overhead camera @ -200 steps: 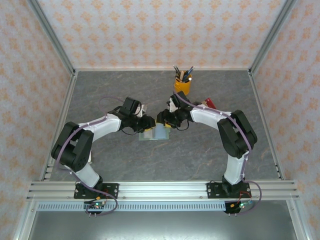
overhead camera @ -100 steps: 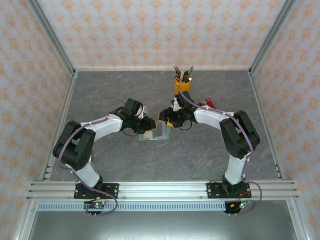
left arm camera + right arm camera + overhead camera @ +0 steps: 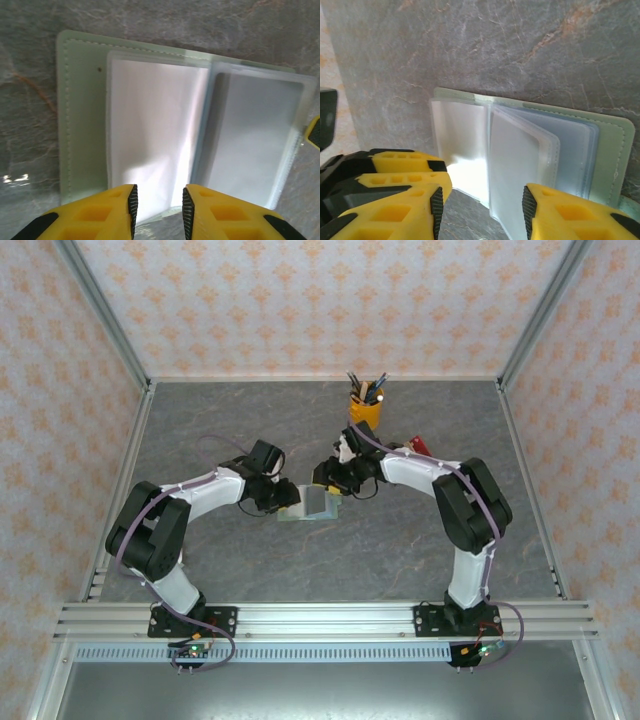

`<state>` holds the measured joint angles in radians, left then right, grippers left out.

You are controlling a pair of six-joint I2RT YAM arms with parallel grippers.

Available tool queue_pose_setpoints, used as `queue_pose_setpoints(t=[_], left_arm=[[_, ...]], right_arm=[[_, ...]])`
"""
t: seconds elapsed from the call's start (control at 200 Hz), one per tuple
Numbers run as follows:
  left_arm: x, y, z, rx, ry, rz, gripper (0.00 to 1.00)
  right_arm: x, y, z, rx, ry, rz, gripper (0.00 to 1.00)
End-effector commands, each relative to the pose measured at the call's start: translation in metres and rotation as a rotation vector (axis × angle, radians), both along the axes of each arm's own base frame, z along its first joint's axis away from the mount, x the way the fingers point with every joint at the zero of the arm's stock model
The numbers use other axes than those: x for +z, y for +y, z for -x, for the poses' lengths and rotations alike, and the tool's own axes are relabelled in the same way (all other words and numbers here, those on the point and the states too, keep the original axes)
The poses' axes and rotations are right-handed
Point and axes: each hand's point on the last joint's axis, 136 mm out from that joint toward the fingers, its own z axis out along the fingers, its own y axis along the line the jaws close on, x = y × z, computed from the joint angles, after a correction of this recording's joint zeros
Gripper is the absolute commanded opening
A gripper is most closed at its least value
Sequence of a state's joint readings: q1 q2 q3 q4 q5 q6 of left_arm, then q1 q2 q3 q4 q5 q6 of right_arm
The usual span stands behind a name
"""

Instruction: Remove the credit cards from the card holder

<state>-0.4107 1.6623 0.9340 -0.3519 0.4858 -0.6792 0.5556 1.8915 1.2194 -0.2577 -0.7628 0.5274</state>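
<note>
No text, label, brand, number or sign could be read anywhere; the card holder showed only plain, unmarked surfaces.

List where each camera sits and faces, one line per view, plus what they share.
Top external: above and behind the arm bases, looking down on the table; both arms show, left gripper and right gripper at the open card holder.
Left wrist: on the left arm, looking down at the card holder's clear sleeves; own yellow fingers at bottom.
Right wrist: on the right arm, facing the sleeves from the opposite side; own yellow fingers at bottom.
Shared: the card holder.
</note>
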Motion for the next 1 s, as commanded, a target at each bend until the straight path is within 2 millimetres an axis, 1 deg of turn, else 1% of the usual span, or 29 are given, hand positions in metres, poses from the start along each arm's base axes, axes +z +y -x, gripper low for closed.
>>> queue_pose_setpoints(t=[0.0, 0.05, 0.145, 0.31, 0.445, 0.505, 0.601, 0.661, 0.726, 0.861, 0.996], left_arm=[[0.007, 0.013, -0.004, 0.027, -0.021, -0.061, 0.32], [0.005, 0.015, -0.004, 0.030, -0.012, -0.072, 0.31], [-0.003, 0.019, 0.000, 0.035, 0.014, -0.093, 0.29], [-0.011, 0.020, 0.003, 0.040, 0.037, -0.104, 0.28], [-0.013, 0.020, 0.004, 0.038, 0.045, -0.106, 0.27], [-0.014, 0.020, 0.004, 0.038, 0.047, -0.107, 0.26], [-0.016, 0.021, 0.005, 0.037, 0.055, -0.110, 0.25], [-0.018, 0.021, 0.005, 0.036, 0.060, -0.110, 0.25], [-0.020, 0.021, 0.006, 0.038, 0.065, -0.112, 0.25], [-0.024, 0.022, 0.008, 0.041, 0.078, -0.120, 0.24], [-0.027, 0.025, 0.010, 0.044, 0.086, -0.133, 0.24]], right_arm=[[-0.009, -0.009, -0.002, -0.002, -0.003, 0.093, 0.48], [-0.012, -0.013, -0.002, -0.005, -0.004, 0.125, 0.48], [-0.016, -0.014, -0.001, -0.002, 0.001, 0.145, 0.48], [-0.025, -0.012, 0.002, 0.022, 0.016, 0.174, 0.48], [-0.029, -0.006, 0.006, 0.049, 0.025, 0.170, 0.47], [-0.028, -0.002, 0.007, 0.061, 0.026, 0.151, 0.44], [-0.019, 0.005, 0.007, 0.070, 0.009, 0.105, 0.38], [-0.015, 0.006, 0.006, 0.072, 0.001, 0.090, 0.38], [-0.015, 0.006, 0.006, 0.075, 0.002, 0.096, 0.39], [-0.025, 0.002, 0.005, 0.064, 0.025, 0.142, 0.42], [-0.037, -0.013, 0.003, 0.029, 0.028, 0.249, 0.44]])
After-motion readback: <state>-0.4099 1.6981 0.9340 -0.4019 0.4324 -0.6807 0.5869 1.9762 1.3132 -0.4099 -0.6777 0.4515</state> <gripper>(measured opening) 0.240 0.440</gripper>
